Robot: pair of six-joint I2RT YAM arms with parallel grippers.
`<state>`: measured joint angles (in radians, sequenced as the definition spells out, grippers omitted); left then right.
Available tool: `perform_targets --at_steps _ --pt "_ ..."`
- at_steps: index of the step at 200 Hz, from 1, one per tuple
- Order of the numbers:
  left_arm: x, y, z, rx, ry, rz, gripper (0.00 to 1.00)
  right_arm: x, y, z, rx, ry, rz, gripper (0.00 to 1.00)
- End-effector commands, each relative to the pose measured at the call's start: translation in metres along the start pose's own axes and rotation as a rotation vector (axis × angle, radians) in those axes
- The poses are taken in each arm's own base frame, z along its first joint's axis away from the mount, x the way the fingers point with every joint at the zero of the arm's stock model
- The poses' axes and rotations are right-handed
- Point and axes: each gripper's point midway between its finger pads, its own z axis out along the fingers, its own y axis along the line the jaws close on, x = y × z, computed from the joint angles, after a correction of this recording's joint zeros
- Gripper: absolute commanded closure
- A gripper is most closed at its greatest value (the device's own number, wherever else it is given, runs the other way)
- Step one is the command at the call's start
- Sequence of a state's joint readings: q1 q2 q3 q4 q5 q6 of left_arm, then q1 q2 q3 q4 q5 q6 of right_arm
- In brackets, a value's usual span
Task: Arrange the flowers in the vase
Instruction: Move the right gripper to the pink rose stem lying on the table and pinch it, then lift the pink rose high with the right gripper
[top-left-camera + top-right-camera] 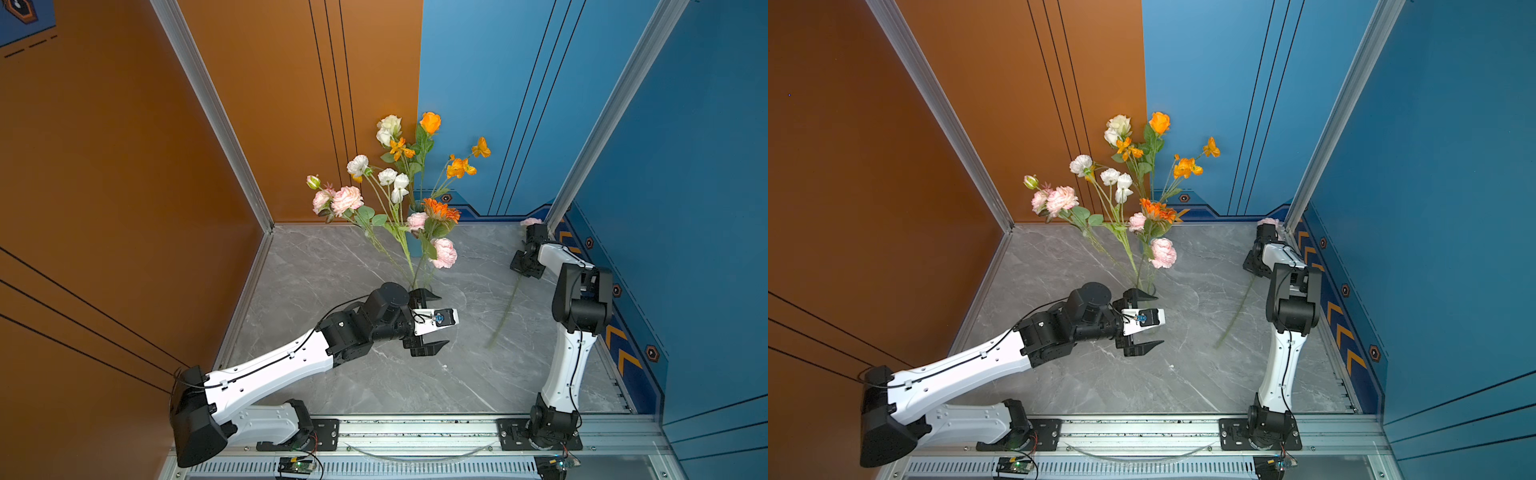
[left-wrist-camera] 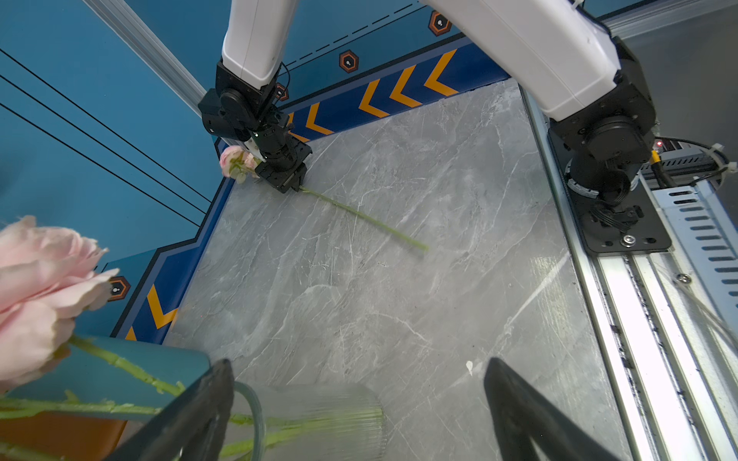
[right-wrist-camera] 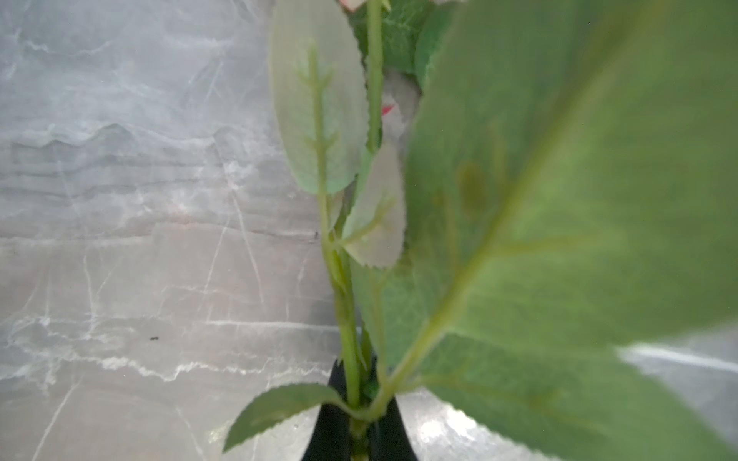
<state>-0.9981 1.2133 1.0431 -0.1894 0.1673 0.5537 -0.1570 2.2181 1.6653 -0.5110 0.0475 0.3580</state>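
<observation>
While your right gripper (image 2: 296, 186) was clamped on the stem of the loose pink flower (image 2: 359, 215) lying on the table (image 1: 374, 386) near the back corner, left gripper (image 1: 444, 320) wide open near the vase (image 2: 339, 411), you did best to lift slowly, steadying the long stem.

Left gripper (image 1: 444, 320) spread wide — right gripper (image 3: 361, 415) pinched closed, low.

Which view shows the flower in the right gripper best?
Left wrist: flower whole, bloom to stem tip, right gripper shut on it. Both top views: arm hides most of the bloom. Right wrist: blurred leaves and stem only.
</observation>
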Motion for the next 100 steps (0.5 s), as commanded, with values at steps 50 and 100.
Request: perform_targets --at_steps 50,100 --pt "-0.004 -0.002 -0.013 -0.007 -0.011 0.019 0.02 0.025 0.027 -0.073 -0.087 -0.047 -0.083 1.00" --pt "-0.008 0.008 -0.024 -0.025 -0.037 0.020 0.02 0.061 0.021 -0.119 -0.165 -0.079 0.008 1.00"
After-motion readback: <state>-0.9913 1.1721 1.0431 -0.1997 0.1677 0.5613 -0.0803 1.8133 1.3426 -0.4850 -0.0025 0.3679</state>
